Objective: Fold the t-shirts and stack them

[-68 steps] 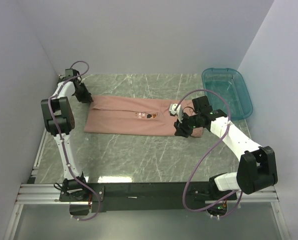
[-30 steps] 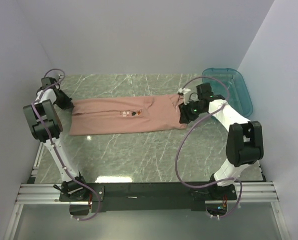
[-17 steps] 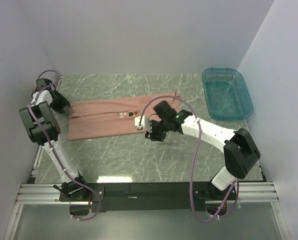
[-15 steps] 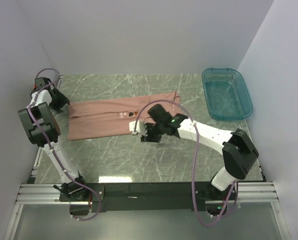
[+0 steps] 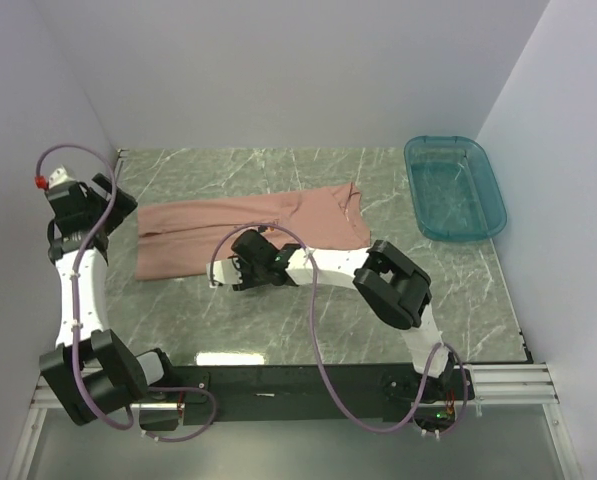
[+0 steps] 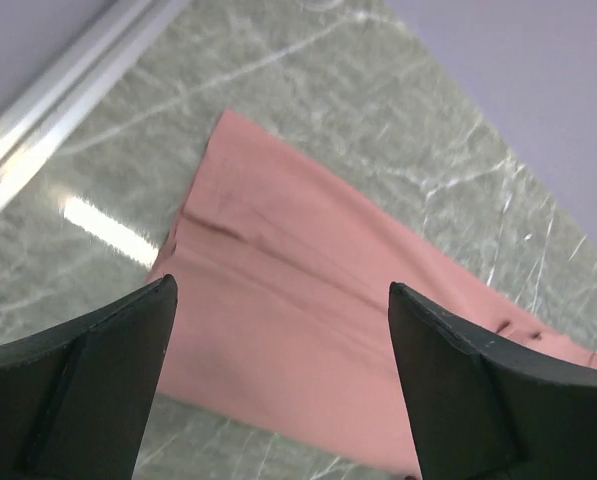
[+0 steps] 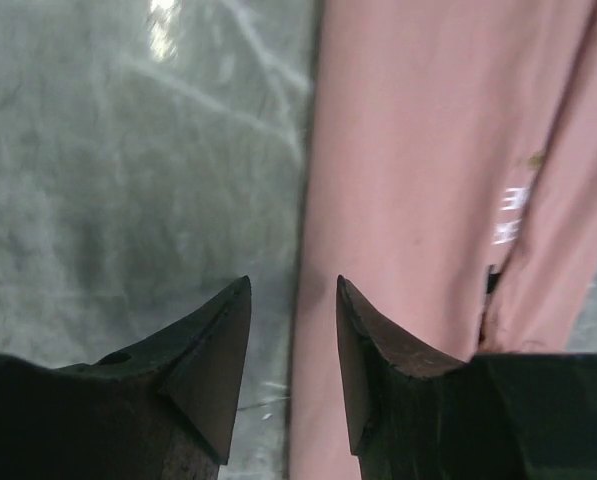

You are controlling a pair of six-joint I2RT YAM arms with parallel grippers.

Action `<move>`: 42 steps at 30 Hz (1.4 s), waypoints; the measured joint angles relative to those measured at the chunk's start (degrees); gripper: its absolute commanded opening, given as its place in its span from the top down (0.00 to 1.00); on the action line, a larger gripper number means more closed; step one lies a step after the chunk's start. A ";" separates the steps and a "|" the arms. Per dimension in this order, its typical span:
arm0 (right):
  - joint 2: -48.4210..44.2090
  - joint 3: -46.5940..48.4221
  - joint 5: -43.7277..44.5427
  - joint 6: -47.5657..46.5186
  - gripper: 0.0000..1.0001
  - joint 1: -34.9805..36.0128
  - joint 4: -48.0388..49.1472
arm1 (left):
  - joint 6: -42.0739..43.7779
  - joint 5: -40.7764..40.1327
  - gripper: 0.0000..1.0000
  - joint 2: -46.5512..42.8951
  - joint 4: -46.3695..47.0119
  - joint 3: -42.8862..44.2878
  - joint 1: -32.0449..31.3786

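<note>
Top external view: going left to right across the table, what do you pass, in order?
left gripper → t-shirt → teal bin

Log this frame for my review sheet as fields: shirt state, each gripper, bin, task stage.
t-shirt: one, pink, folded into a long strip, lying flat on the table
left gripper: open, above the strip's left end, holding nothing
right gripper: jaws apart over the strip's near edge, nothing between them
bin: teal, at the far right, apart from the shirt
stage: strip not yet folded crosswise; no stack seen
</note>
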 measured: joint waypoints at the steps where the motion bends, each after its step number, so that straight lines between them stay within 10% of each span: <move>1: 0.24 0.72 0.50 0.09 0.54 0.44 0.33 | 0.04 0.31 0.08 -1.22 0.17 -1.62 0.00; 14: 4.42 3.06 4.31 1.49 1.00 1.46 3.54 | 0.70 1.16 0.09 -6.62 0.26 -10.34 0.00; 38: -22.73 -30.75 -6.36 -1.86 0.99 0.70 2.43 | 3.93 16.87 0.13 2.67 4.46 -7.91 -13.07; 40: -26.21 -33.97 -7.30 -2.36 0.93 0.68 1.01 | 4.26 16.68 0.14 7.76 3.32 -3.65 -18.03; 42: -29.51 -36.11 -7.98 -2.32 0.64 0.28 -1.16 | 5.01 15.61 0.15 14.12 2.10 2.82 -23.98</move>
